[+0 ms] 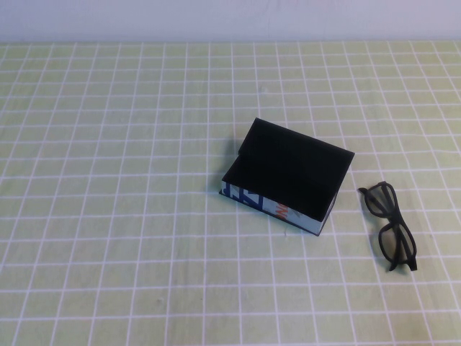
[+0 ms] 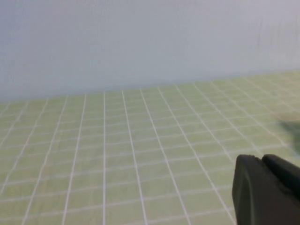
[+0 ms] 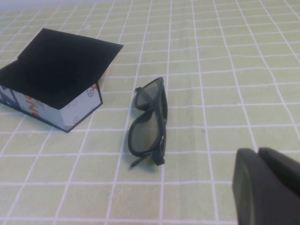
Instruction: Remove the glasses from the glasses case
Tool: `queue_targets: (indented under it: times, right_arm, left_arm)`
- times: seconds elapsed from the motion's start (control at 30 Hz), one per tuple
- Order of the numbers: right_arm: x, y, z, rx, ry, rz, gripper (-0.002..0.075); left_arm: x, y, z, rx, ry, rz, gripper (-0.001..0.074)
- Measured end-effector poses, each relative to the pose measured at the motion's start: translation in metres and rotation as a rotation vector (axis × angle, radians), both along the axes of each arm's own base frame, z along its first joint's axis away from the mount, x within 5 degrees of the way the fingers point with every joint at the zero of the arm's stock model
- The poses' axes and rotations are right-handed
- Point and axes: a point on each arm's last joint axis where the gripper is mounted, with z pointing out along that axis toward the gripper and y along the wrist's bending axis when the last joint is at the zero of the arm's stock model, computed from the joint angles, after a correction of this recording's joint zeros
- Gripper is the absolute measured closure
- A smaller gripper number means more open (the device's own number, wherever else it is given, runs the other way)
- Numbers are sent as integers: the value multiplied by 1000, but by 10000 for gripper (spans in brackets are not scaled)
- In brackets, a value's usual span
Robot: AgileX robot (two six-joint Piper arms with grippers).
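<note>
The glasses case [image 1: 288,175] is a black box with a flat lid and a white printed side, in the middle of the table; its lid stands open. It also shows in the right wrist view [image 3: 56,77]. The black glasses [image 1: 391,223] lie folded on the cloth just right of the case, apart from it, and show in the right wrist view [image 3: 149,123]. My right gripper [image 3: 258,152] is shut and empty, near the glasses and above the cloth. My left gripper [image 2: 261,159] is shut and empty over bare cloth. Neither gripper shows in the high view.
A green cloth with a white grid [image 1: 115,180] covers the table. A pale wall [image 1: 230,18] runs along the far edge.
</note>
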Motion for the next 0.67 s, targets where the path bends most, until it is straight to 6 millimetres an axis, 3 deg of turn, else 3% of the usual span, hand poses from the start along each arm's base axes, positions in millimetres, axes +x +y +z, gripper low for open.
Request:
queue_targets:
  times: [0.23, 0.67]
  right_arm:
    - [0, 0, 0, -1, 0, 0, 743]
    - [0, 0, 0, -1, 0, 0, 743]
  left_arm:
    - [-5, 3, -24, 26, 263, 43, 739]
    - [-5, 4, -25, 21, 274, 55, 739]
